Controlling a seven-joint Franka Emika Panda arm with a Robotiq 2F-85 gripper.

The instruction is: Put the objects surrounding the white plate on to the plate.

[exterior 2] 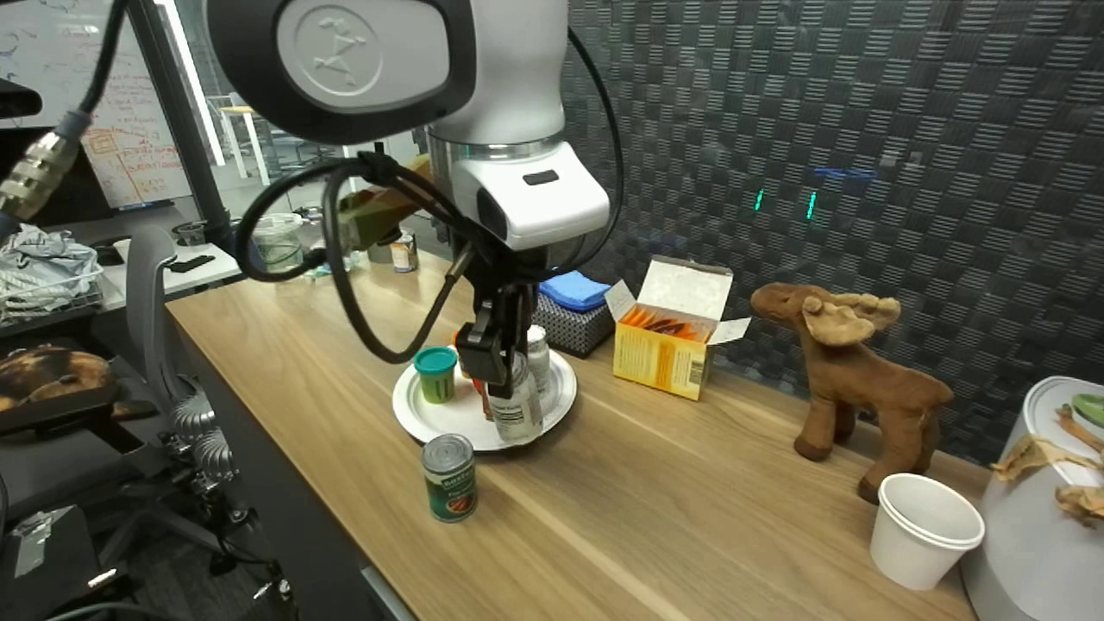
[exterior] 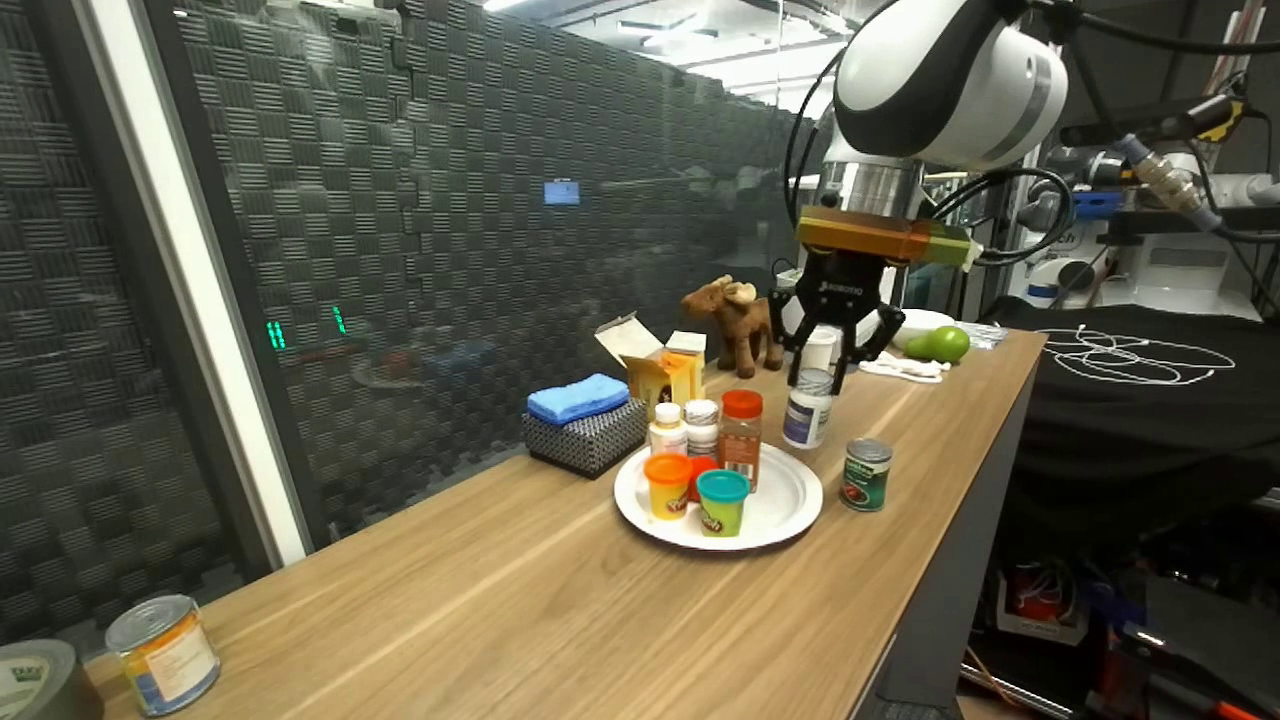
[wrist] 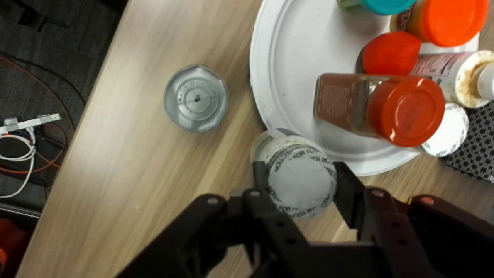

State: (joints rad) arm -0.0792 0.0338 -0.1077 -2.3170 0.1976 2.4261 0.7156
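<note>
The white plate [exterior: 790,515] carries a teal-lidded tub [exterior: 722,508], an orange-lidded tub [exterior: 668,490], a red object [exterior: 702,470], a red-lidded spice jar [exterior: 740,435] and two white bottles [exterior: 667,437] [exterior: 702,430]. My gripper [wrist: 297,175] is shut on the lid of a white jar [exterior: 806,415]. The jar is just beside the plate's rim, slightly tilted; I cannot tell whether it touches the table. In an exterior view the gripper arm partly hides this jar [exterior 2: 516,414]. A green can [exterior: 866,478] stands upright on the table, apart from the plate.
A mesh box [exterior: 590,440] with a blue cloth [exterior: 578,398] stands near the plate by the dark wall. A yellow box [exterior 2: 664,358], a brown plush moose [exterior 2: 862,371] and white cups [exterior 2: 923,530] stand farther along. Another can [exterior: 165,655] and a tape roll [exterior: 45,685] are at the opposite end.
</note>
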